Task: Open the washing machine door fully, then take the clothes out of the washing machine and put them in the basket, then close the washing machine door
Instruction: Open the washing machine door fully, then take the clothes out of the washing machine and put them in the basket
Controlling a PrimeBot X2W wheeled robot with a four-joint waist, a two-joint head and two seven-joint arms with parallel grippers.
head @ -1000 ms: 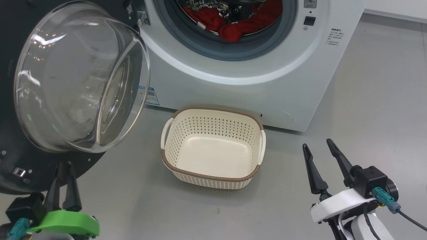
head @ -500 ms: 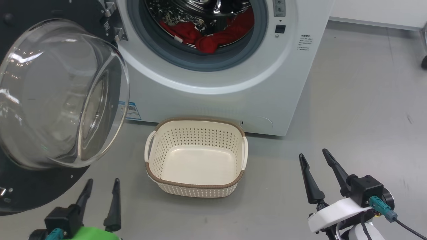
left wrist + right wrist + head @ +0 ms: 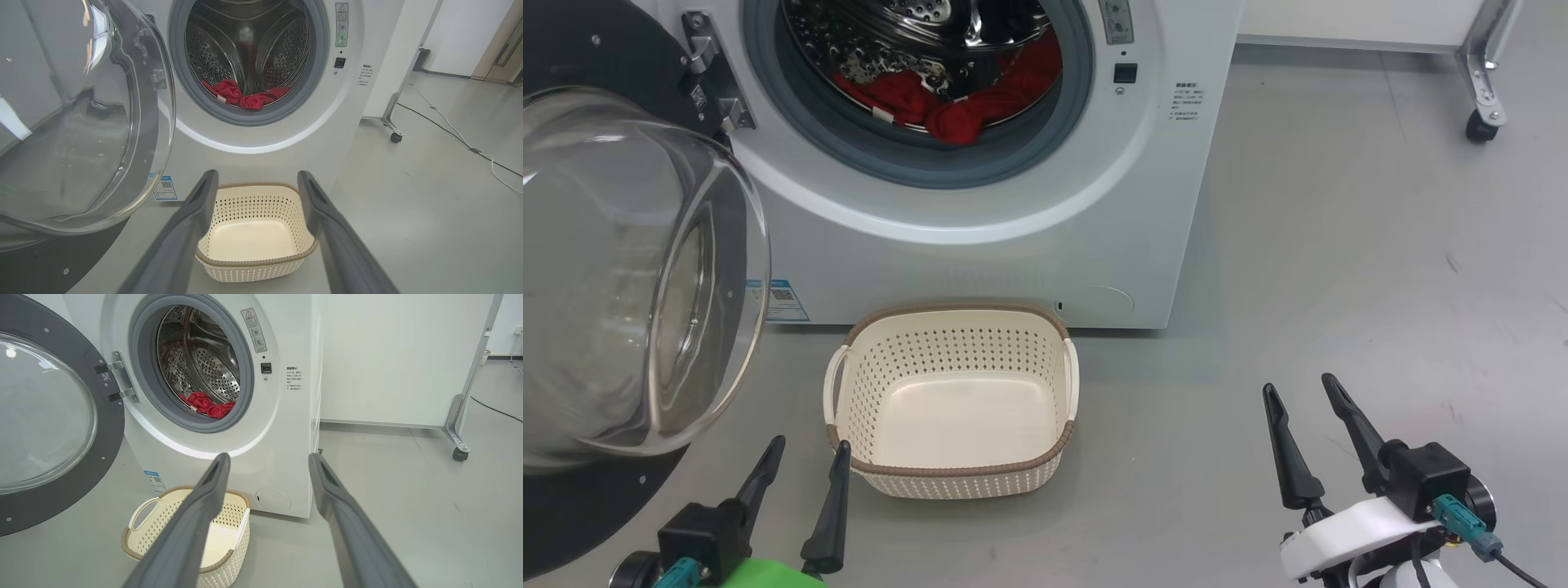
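Note:
The washing machine (image 3: 1013, 253) (image 3: 261, 163) (image 3: 286, 428) stands with its door (image 3: 621, 269) (image 3: 81, 134) (image 3: 45, 416) swung wide to the left, glass bowl bulging outward. Red clothes (image 3: 947, 102) (image 3: 241, 96) (image 3: 208, 406) lie in the drum, with the bare metal drum wall behind them. The cream basket (image 3: 952, 469) (image 3: 255, 265) (image 3: 147, 535) sits empty on the floor before the machine. My left gripper (image 3: 810, 446) (image 3: 257, 177) is open near the basket's front left corner, clear of the door. My right gripper (image 3: 1298, 388) (image 3: 267, 457) is open over bare floor to the basket's right.
Grey floor (image 3: 1380, 245) spreads to the right of the machine. A white panel on a caster leg (image 3: 1478, 122) (image 3: 459, 451) stands at the back right. A cable (image 3: 461, 139) runs along the floor on the right in the left wrist view.
The left gripper has opened and drawn away from the door's lower rim. The camera has shifted, so the machine and basket sit further left and lower in the picture. The right gripper stays open.

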